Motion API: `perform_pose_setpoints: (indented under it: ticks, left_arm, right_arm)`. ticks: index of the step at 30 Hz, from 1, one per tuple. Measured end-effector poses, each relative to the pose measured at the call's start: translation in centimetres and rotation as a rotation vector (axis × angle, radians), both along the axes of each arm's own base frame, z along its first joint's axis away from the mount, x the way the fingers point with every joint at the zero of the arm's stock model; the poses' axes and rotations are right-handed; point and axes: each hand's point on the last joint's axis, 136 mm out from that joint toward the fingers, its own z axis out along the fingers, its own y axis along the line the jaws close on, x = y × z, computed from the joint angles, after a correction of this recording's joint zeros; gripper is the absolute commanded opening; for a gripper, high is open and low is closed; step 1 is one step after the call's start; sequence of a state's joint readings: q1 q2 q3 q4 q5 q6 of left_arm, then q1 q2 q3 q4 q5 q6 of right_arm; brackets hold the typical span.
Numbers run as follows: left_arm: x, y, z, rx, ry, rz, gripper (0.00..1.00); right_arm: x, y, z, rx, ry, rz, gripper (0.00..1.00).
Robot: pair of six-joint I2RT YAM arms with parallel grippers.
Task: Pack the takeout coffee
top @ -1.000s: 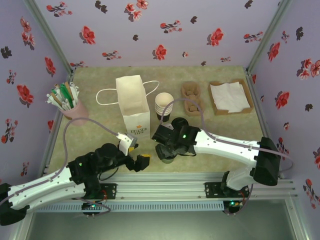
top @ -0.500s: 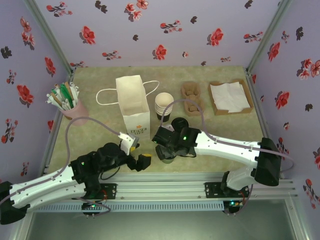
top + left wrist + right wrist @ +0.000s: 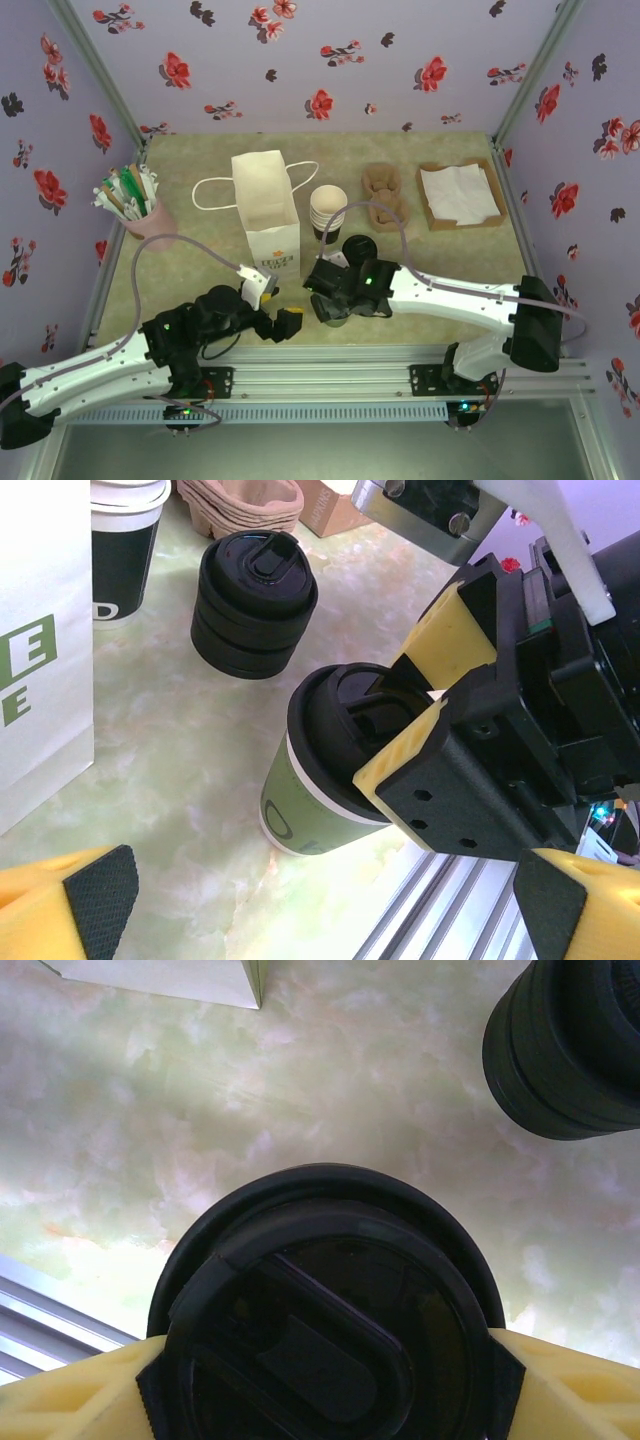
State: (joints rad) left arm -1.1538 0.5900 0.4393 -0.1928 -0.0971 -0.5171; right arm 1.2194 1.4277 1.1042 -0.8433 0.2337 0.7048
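While pinching the takeout coffee (image 3: 318,790) by its lid (image 3: 320,1340), upright on the desk (image 3: 450,255) near the white bag (image 3: 268,215), hold right claw (image 3: 415,695) level, squeeze lightly, lift straight (left claw (image 3: 273,302) gaping wide, holding nothing).

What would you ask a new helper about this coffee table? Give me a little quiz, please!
1. True or false: the takeout coffee has its lid on.
2. Which gripper clasps that lid? A) left gripper B) right gripper
3. Fill in: the coffee stands ___ the white paper bag (inside or outside).
Key: 1 true; 2 B; 3 outside.
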Motion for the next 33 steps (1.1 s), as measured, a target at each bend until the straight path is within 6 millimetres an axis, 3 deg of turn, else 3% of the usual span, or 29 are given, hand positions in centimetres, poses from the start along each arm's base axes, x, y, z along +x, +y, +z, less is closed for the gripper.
perform_pose_setpoints:
  ticks: [33]
  left_arm:
    - [0.17,0.08,-0.45,0.002,0.001,0.007,1.00]
  right_arm:
    - [0.09,-0.18,-0.77,0.012,-0.067,-0.003,0.76]
